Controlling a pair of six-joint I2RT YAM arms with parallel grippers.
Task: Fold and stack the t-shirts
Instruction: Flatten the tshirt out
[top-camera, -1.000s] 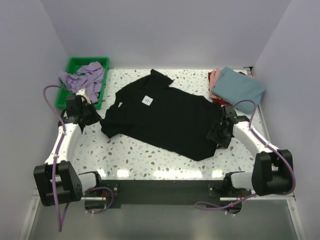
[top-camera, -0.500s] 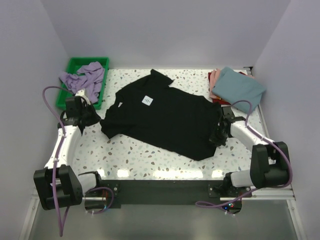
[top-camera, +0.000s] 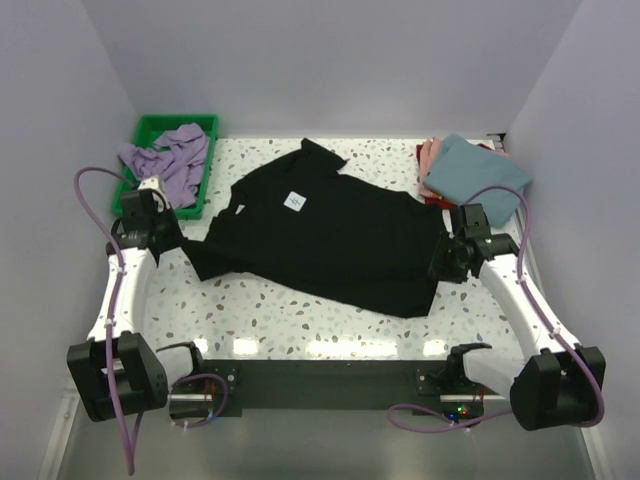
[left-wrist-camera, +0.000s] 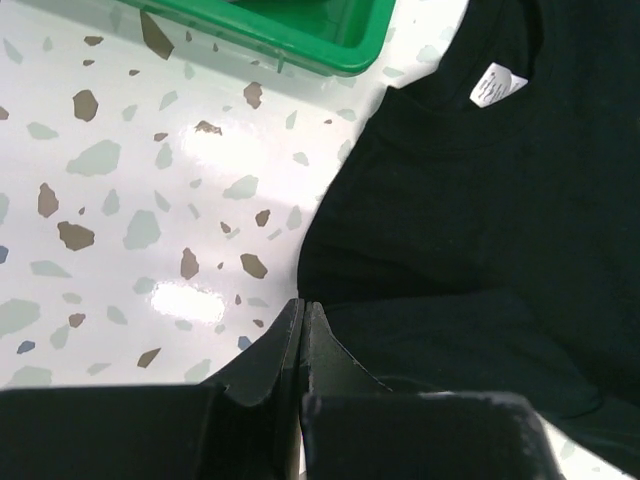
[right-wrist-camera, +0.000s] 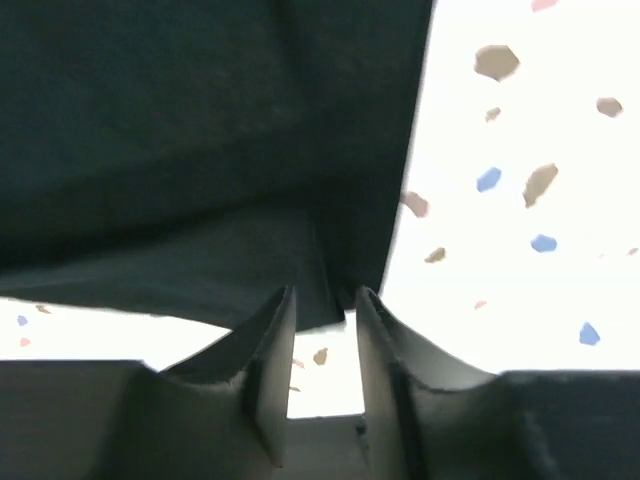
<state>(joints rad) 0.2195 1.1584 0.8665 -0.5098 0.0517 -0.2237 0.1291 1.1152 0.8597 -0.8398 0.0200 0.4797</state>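
A: Where is the black t-shirt (top-camera: 330, 235) found?

B: It is spread flat across the middle of the table (top-camera: 260, 310), collar toward the back left. A white tag (top-camera: 294, 201) is shown just below the neck.

A: How is the left claw (left-wrist-camera: 302, 320) seen?

B: It is closed tight at the shirt's left edge. The fingers are pressed together, and the black cloth is pinched at their tips. Speckled table is seen just to its left, and the green tray (top-camera: 150, 125) lies beyond it.

A: And the right claw (right-wrist-camera: 323, 297)?

B: It is set at the shirt's near right corner. A narrow gap is seen between the fingers, and nothing is caught in that gap; the hem lies below, on the table.

A: What is held in the tray?

B: The lavender t-shirt (top-camera: 170, 152) is heaped there, crumpled, with part of it spilled over the left rim.

A: Where are the others?

B: A folded stack is seen at the back right corner of the table, behind the right claw. The teal-blue t-shirt (top-camera: 478, 172) is laid on top. The pink t-shirt (top-camera: 430, 155) and the dark red t-shirt (top-camera: 437, 202) are shown only as edges beneath it.
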